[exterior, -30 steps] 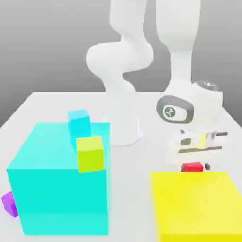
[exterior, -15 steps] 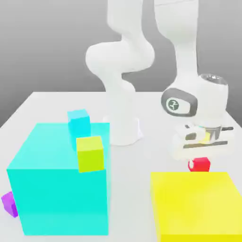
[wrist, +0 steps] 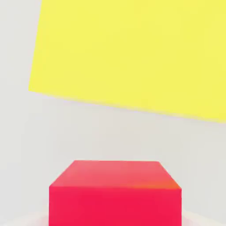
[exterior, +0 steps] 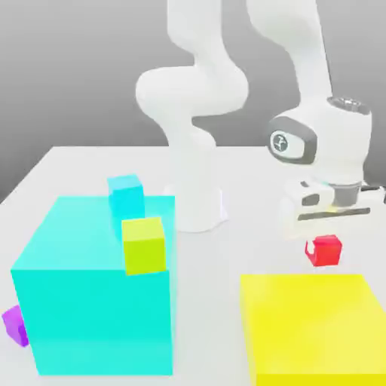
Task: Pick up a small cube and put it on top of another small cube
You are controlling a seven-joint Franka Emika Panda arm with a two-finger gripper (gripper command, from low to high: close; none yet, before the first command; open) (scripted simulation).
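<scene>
The small red cube (exterior: 326,250) hangs in the air above the table at the exterior view's right, just beyond the big yellow block. My gripper (exterior: 324,243) is shut on it from above. In the hand view the same red cube (wrist: 114,192) sits close to the camera, with the big yellow block beyond it. The small lime cube (exterior: 144,244) is at the near top edge of the big cyan block (exterior: 98,301), on the exterior view's left, well apart from my gripper.
A big yellow block (exterior: 320,328) stands at the front right, in front of the held cube. A small cyan cube (exterior: 126,194) sits behind the lime one. A small purple cube (exterior: 13,325) lies at the far left. The arm's white base (exterior: 197,207) stands mid-table.
My gripper closed on the red cube at the table, then rose and shifted toward the exterior view's right, lifting the cube clear of the surface.
</scene>
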